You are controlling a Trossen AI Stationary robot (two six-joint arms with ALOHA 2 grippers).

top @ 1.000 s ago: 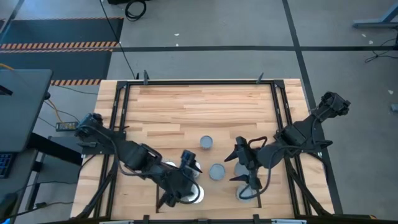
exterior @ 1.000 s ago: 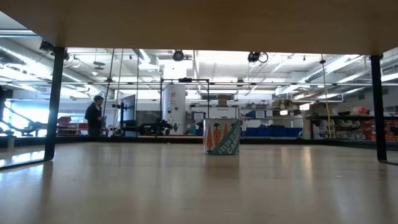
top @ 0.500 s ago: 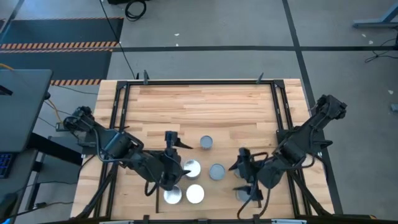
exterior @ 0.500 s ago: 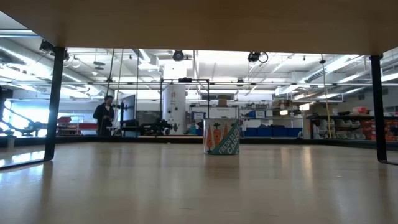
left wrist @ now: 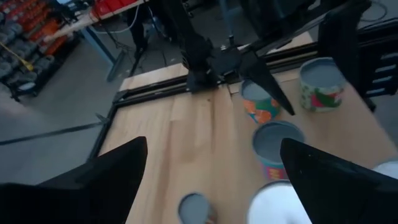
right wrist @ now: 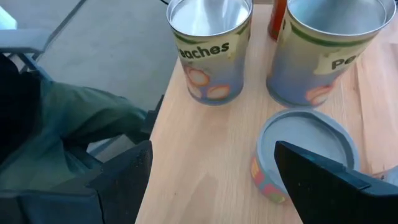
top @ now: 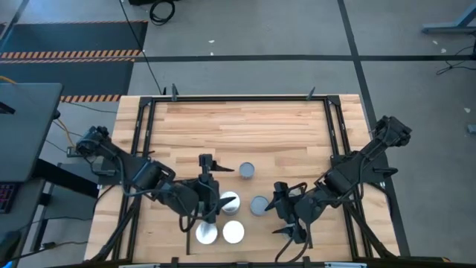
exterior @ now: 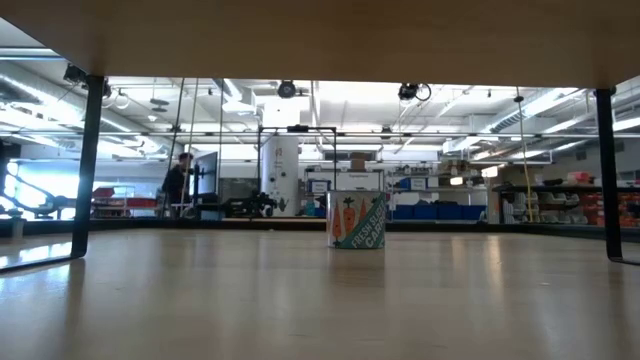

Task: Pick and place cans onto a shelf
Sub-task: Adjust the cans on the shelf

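Note:
Several cans stand on the pale-wood shelf (top: 238, 126) toward its near edge: grey-topped ones (top: 246, 171) (top: 259, 205) and white-topped ones (top: 229, 201) (top: 206, 233) (top: 233, 232). My left gripper (top: 216, 192) is open wide beside the white-topped can (left wrist: 280, 202) and points toward the table's right; whether it touches the can, I cannot tell. My right gripper (top: 281, 211) is open and points toward the table's left at the short grey-topped can (right wrist: 305, 149); two peach-label cans (right wrist: 211, 50) (right wrist: 329, 50) stand beyond it. A carrot-label can (exterior: 357, 220) stands on the lower surface.
Black rails (top: 141, 149) (top: 338, 141) edge the shelf on both sides. In the low view its underside (exterior: 320, 40) spans the top on black posts (exterior: 85, 165). The far half of the shelf is bare wood. A person (exterior: 180, 180) walks in the room behind.
My left gripper has drawn back from over the white-topped cans at the near edge, toward the far edge, and those cans now show. My right gripper has gone toward the near edge and a little left. The person in the background has walked right.

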